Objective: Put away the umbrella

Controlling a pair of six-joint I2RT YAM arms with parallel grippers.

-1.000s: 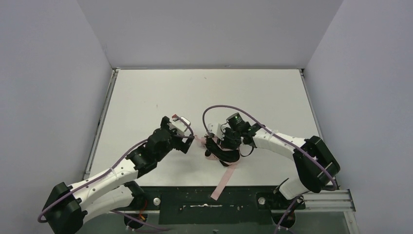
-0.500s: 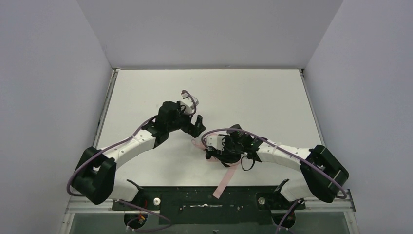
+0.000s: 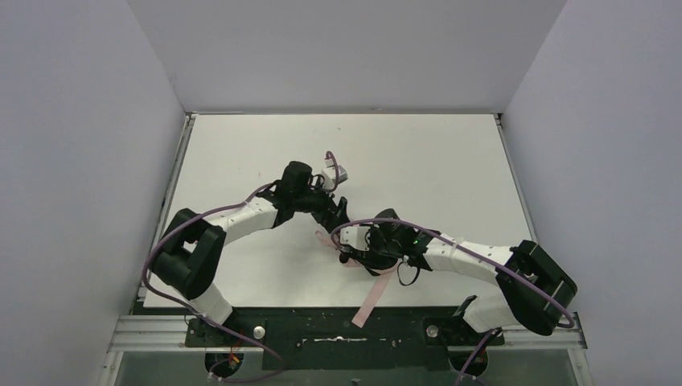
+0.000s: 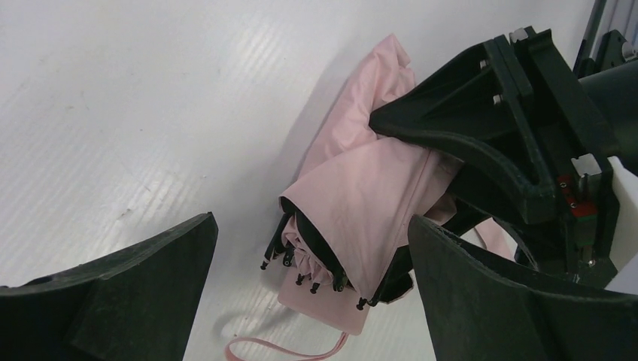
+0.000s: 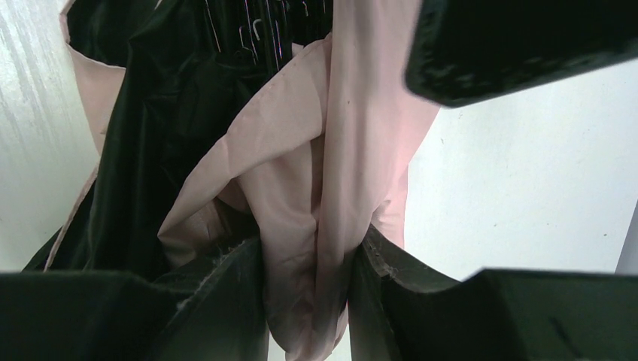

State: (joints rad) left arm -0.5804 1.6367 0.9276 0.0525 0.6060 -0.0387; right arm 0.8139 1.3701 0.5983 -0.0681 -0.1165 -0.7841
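Umbrella: the folded pink umbrella [image 4: 361, 195] lies on the white table [image 3: 241, 153], around the middle and a little towards the near edge. Its canopy is loosely bunched, with black lining and rib tips showing at one end.
Strap: a thin pink strap [image 4: 286, 350] curls on the table just beside those rib tips.
Pink strip: a pink strip [image 3: 368, 299] runs from under the arms towards the near edge. Which part of the umbrella it is cannot be told.
Right gripper: the right gripper [image 5: 308, 297] is narrowed to a slim gap and pinches a fold of the pink canopy cloth.
Left gripper: the left gripper [image 4: 312, 241] is spread wide with nothing in it. It hovers over the rib-tip end, one finger to each side and clear of the cloth.
Step in hand: the work looks to be at the gathering stage, with one arm pinning the canopy while the other lines up.
Next move: it likely calls for the left gripper to come down squarely and close around the bundle without snagging the thin ribs.
Writing: no brand, label or lettering can be read anywhere.
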